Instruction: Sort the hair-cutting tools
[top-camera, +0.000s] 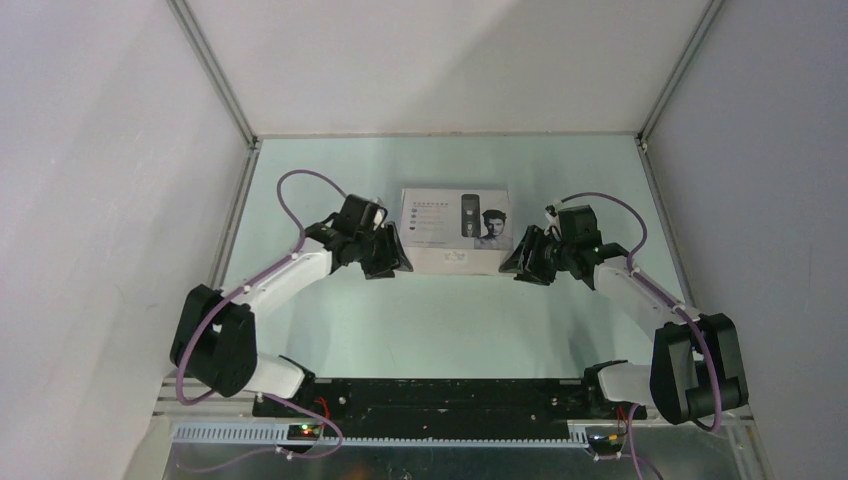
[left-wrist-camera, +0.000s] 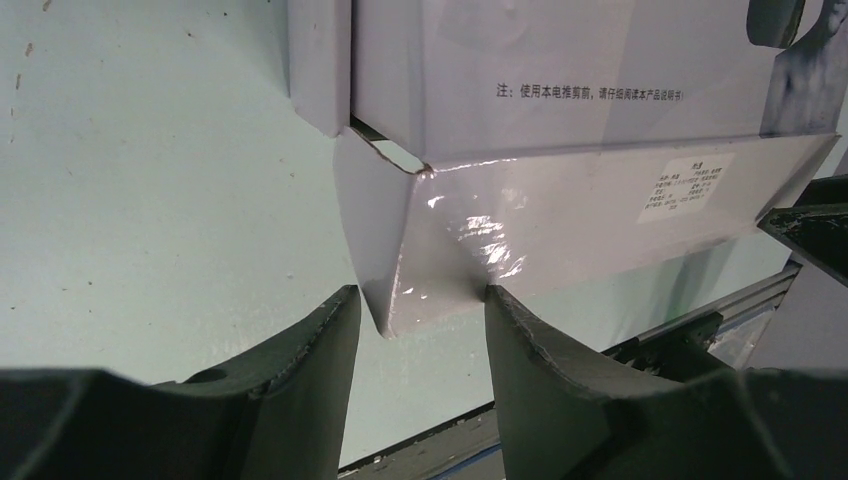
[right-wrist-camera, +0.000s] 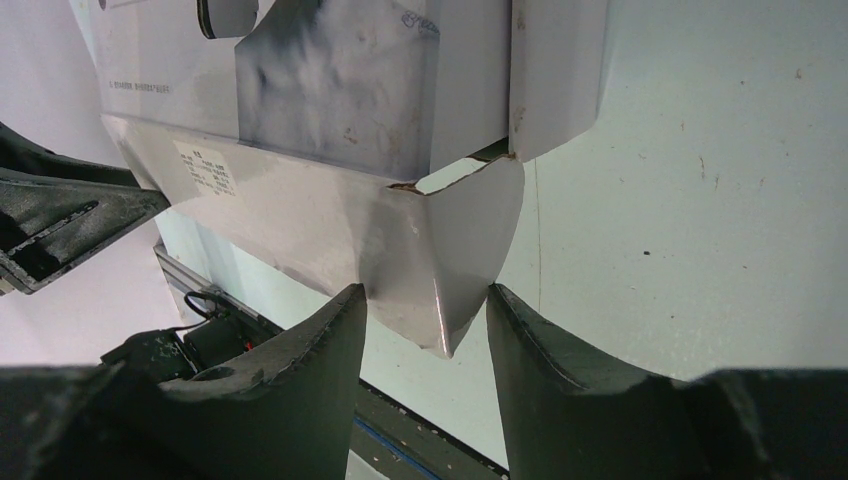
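Note:
No clipper, cord, stick-brush or comb attachment shows in any view. The white cardboard box (top-camera: 457, 230) printed with a clipper and a man's face lies at mid-table. Its glossy front flap (left-wrist-camera: 560, 210) hangs out toward the arms. My left gripper (top-camera: 395, 262) is open at the flap's left corner, which pokes between the fingers (left-wrist-camera: 418, 300), and the right finger touches the flap. My right gripper (top-camera: 515, 265) is open at the flap's right corner (right-wrist-camera: 440, 270), which sits between its fingers (right-wrist-camera: 425, 295).
The pale green table (top-camera: 440, 320) is fenced by aluminium rails (top-camera: 240, 200) and white walls on three sides. A black strip (top-camera: 440, 395) runs along the near edge by the arm bases. Each wrist view shows the other arm's gripper at its side edge.

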